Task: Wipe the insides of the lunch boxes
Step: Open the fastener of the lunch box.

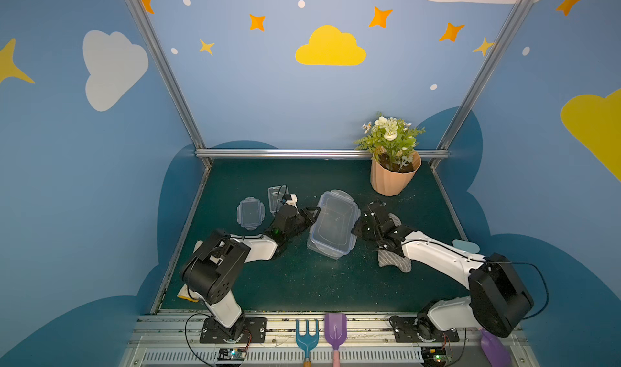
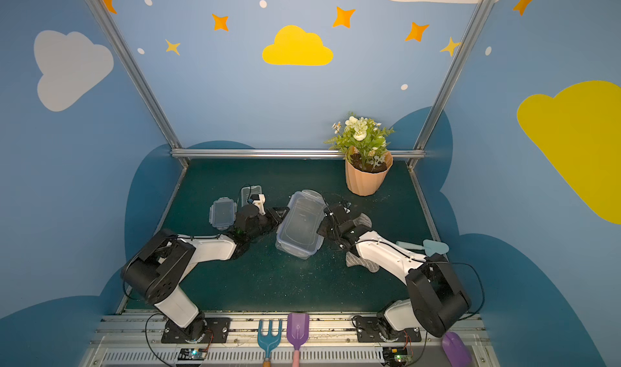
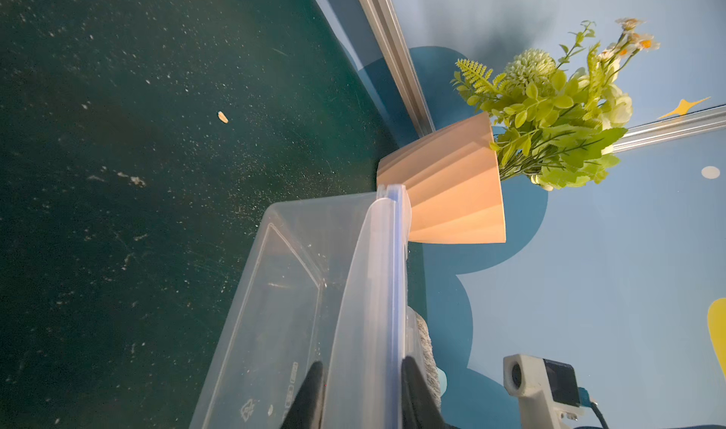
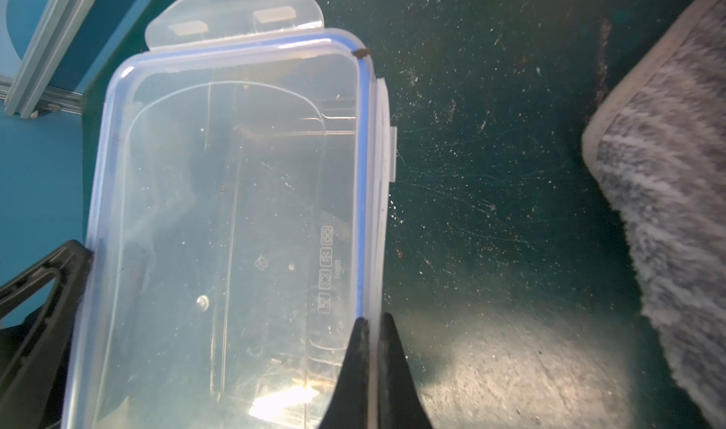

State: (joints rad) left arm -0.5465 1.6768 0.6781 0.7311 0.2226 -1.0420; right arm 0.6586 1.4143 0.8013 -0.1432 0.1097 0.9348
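Observation:
The large lunch box [image 1: 332, 224] [image 2: 299, 227], clear with its blue-trimmed lid [image 4: 235, 42] on it, sits tilted mid-table between both arms. My left gripper [image 1: 311, 214] [image 3: 363, 391] is shut on its left rim, pinching the lid edge and clip flap [image 3: 365, 289]. My right gripper [image 1: 356, 229] [image 4: 376, 352] is shut on the lid's thin right-hand edge. The small lunch box [image 1: 277, 197] stands behind my left wrist, its lid [image 1: 250, 213] lying beside it. The grey striped cloth [image 1: 395, 264] [image 4: 668, 171] lies under my right arm.
A peach pot with a green plant [image 1: 395, 177] [image 3: 455, 195] stands at the back right. A teal tool [image 1: 465, 246] lies by the right edge. A blue rake [image 1: 306, 338] and a purple shovel [image 1: 335, 330] rest on the front rail. Crumbs speckle the green mat [image 1: 302, 281].

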